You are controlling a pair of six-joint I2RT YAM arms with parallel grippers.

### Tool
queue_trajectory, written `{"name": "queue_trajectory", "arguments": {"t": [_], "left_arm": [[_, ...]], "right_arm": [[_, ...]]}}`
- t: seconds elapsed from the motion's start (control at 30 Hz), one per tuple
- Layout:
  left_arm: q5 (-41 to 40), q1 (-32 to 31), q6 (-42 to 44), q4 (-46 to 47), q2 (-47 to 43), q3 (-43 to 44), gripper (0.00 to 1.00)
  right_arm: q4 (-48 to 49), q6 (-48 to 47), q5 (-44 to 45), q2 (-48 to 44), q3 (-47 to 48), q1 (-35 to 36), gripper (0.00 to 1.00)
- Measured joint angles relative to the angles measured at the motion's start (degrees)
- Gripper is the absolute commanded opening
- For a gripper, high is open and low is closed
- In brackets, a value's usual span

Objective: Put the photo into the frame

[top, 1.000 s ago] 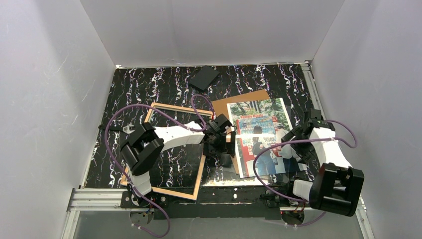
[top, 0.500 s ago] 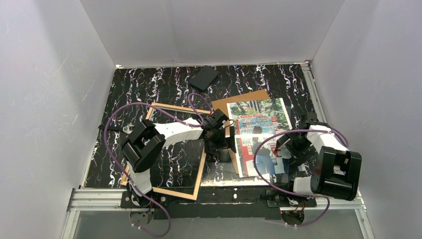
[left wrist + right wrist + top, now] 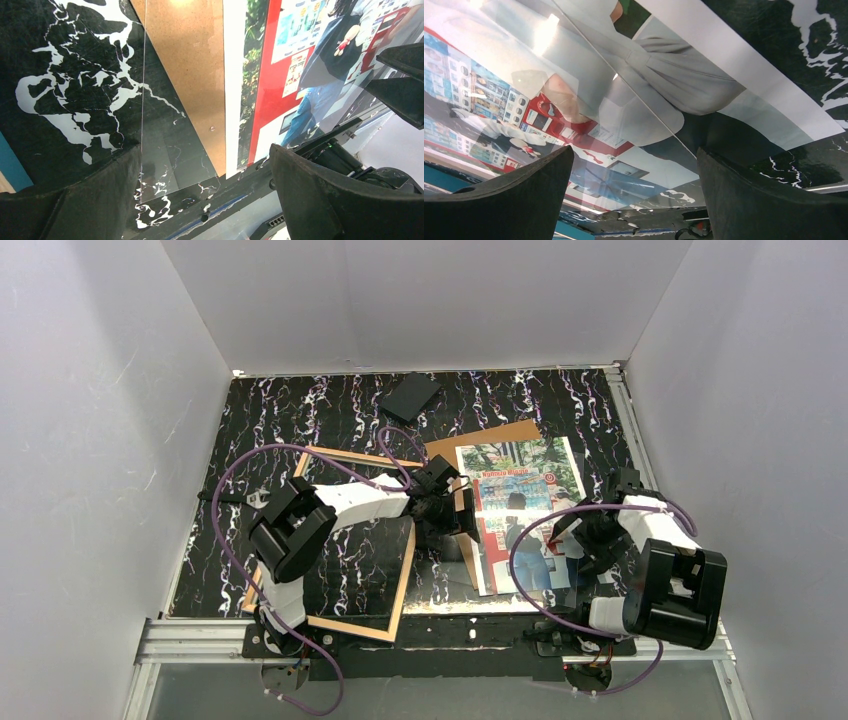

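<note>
The tabletop point(image 3: 330, 410) is black with white marbled veins. The photo point(image 3: 525, 515) shows red-and-white vending machines under green foliage. The frame point(image 3: 404, 585) is tan wood, the backing board point(image 3: 500, 435) plain brown.

Plain white walls point(image 3: 420, 300); black white-veined tabletop point(image 3: 300, 420); bright glare.

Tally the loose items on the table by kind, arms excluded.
Photo: 1
Frame: 1
Brown backing board: 1
Black slab: 1
Clear pane: 1
Black-handled tool: 1
Total: 6
</note>
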Motion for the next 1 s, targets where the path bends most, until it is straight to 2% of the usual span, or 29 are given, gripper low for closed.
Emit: {"name": "queue_trajectory", "arguments": {"t": [0.23,0.5,0.77,0.83,1.0], "left_arm": [[-0.02,-0.02,0.09,1.49,-1.03,-1.38,1.0],[-0.44,-0.09,0.72,1.01,-3.02,-2.47,1.0],[-3.67,-0.13,3.28,-4.96,-13.44,-2.56,1.0],[-4.46,-0.13,3.96,-6.62,-16.28,-2.56,1.0],[-6.84,-0.2,5.49,-10.73,-21.97,-3.41,1.0]], "right_arm": [[0.9,-1.95,-1.49,-2.69,-1.4,-0.02,1.0],[2.12,-2.1,-8.33,-4.74,-1.86,0.02,1.0],[2.49,-2.25,-11.67,-7.78,-3.5,0.02,1.0],[2.62,-2.36,-13.22,-8.79,-4.39,0.02,0.95],[3.21,-2.14,-17.81,-11.3,-7.52,0.2,0.95]]}}
